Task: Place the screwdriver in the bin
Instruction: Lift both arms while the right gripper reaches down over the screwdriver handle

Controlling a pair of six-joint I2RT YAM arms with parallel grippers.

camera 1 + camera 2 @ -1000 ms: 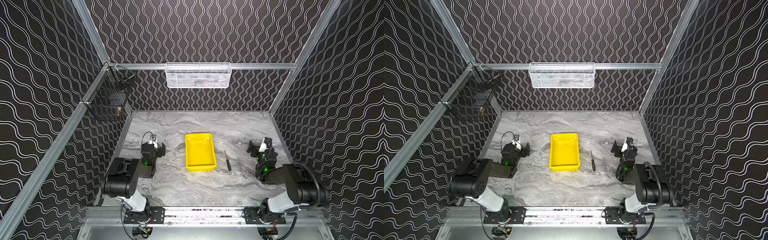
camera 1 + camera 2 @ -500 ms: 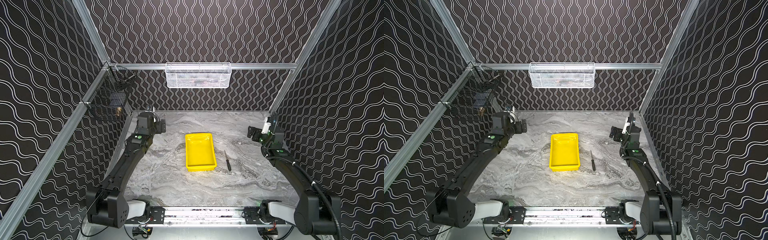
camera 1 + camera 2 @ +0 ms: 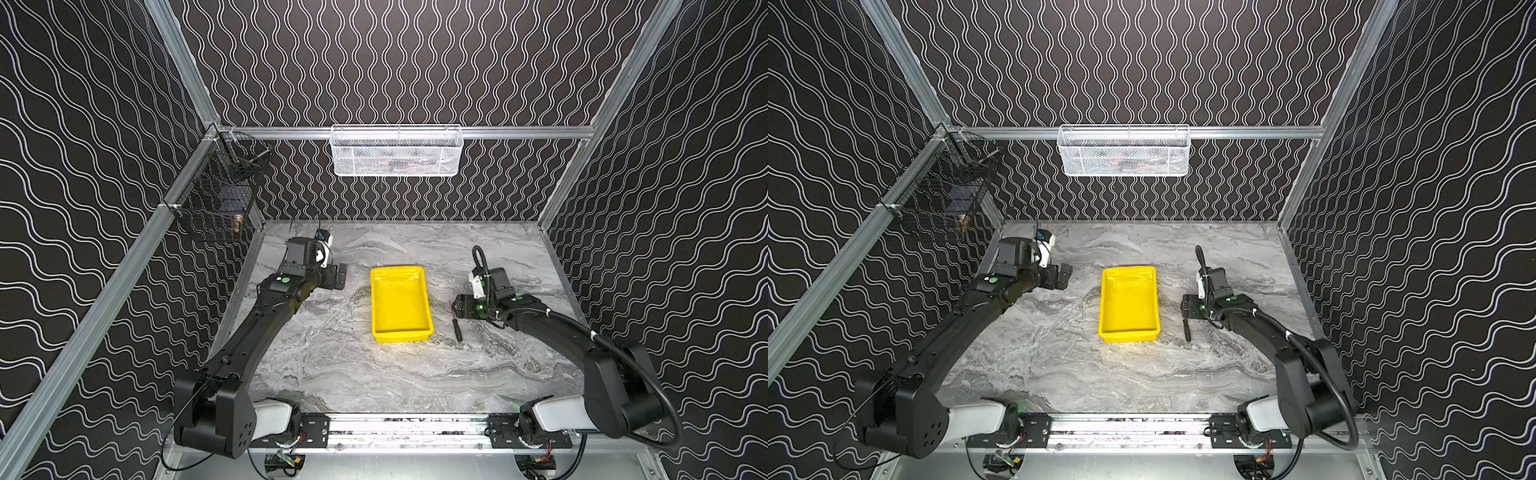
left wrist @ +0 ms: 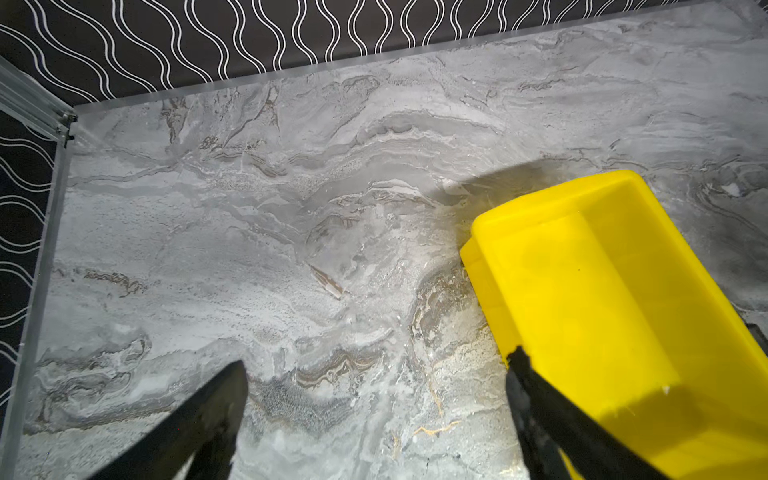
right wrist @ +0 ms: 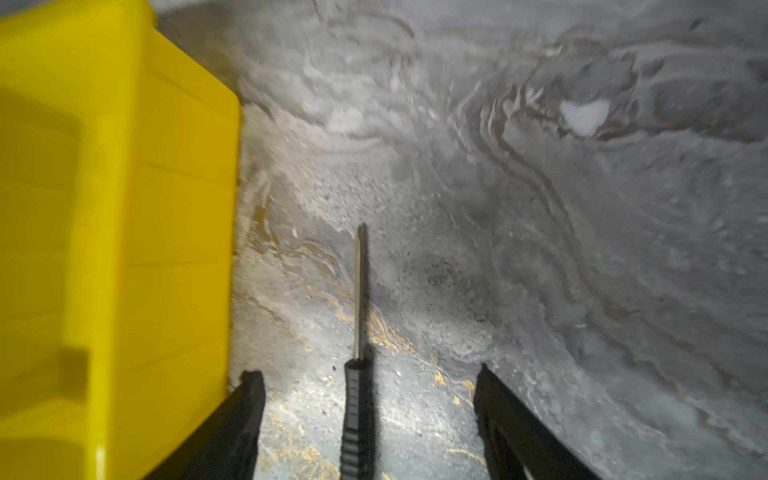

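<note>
While the right gripper (image 5: pixel 368 372) hangs low over the tabletop (image 5: pixel 519 249), its jaws stand fairly wide, one finger on each side of the screwdriver (image 5: pixel 356 390), and neither touches it. Nothing is held. The black ribbed handle runs between the fingers. The thin shaft points away from the wrist, flat on the marble.

Screwdriver lies just beside the bin (image 5: pixel 166 208), roughly parallel to its long wall, not in it. Both top views agree: screwdriver (image 3: pixel 457 330) right of the bin (image 3: pixel 399 303), near its front corner, with the gripper (image 3: pixel 457 308) hiding its far end.

Left gripper (image 4: pixel 378 361): spread wide, empty, hovering on the bin's other side, well apart from the screwdriver.

Risks, as I judge them:
- The handle is slim and round. If one pad lands first, it may roll or skid toward the bin wall instead of seating.
- The bin-side finger sits close to the yellow wall. Closing or dropping further could catch the rim and shove the light tray.
- The tool lies flat, so the pads must go nearly to the marble. Too low and they scrape, too high and they pinch air.
- A grip near one end of the handle could let the tool droop. The low end might then clip the rim on the way over.

Wrist picture is soft, so I cannot tell how high the pads ride.
</note>
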